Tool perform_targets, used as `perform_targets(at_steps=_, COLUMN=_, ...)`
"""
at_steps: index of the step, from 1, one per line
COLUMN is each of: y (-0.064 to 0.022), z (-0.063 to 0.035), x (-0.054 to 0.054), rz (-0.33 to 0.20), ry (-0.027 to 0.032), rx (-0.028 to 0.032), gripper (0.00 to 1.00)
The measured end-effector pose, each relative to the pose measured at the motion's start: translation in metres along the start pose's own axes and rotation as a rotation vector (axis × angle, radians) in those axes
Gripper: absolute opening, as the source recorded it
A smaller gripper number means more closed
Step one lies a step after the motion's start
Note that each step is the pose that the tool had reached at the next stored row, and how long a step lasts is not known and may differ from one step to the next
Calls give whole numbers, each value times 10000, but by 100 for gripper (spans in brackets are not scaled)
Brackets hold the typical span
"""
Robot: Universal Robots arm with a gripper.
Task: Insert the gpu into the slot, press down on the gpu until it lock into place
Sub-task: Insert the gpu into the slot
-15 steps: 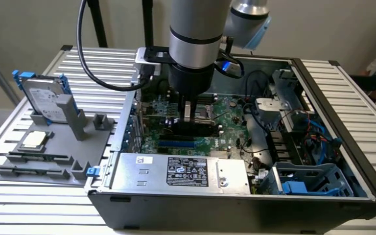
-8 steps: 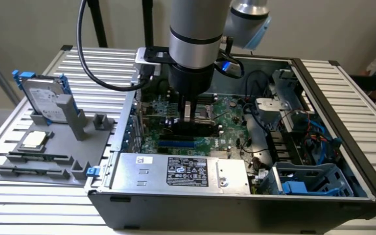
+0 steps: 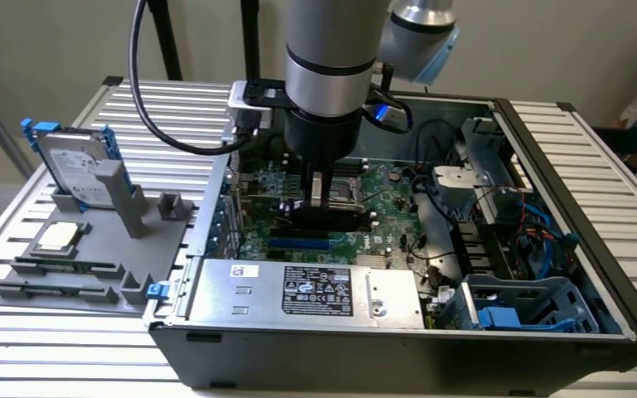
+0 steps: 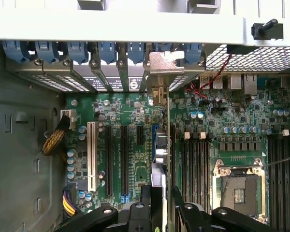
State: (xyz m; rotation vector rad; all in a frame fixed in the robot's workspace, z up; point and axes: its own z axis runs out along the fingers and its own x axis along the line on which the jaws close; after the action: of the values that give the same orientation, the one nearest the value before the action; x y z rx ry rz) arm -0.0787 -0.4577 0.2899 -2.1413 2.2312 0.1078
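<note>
A: Where is the gpu?
B: Upright on edge in the motherboard slot, its bracket at the case's rear wall.
A: And your gripper?
B: My jaws stand part open, straddling the card's top edge; whether they touch it, I cannot tell.

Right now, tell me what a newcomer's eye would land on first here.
First, the thick silver robot arm reaching straight down into the open computer case, its gripper over the green motherboard. In the wrist view the gpu stands edge-on between the open fingers. Next, the silver power supply along the case's near wall.
</note>
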Motion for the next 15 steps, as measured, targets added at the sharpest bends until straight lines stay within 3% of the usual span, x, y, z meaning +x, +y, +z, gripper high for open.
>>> perform_targets(at_steps=15, y=12, z=20, x=2, rz=39, ry=0, rx=3, gripper=27)
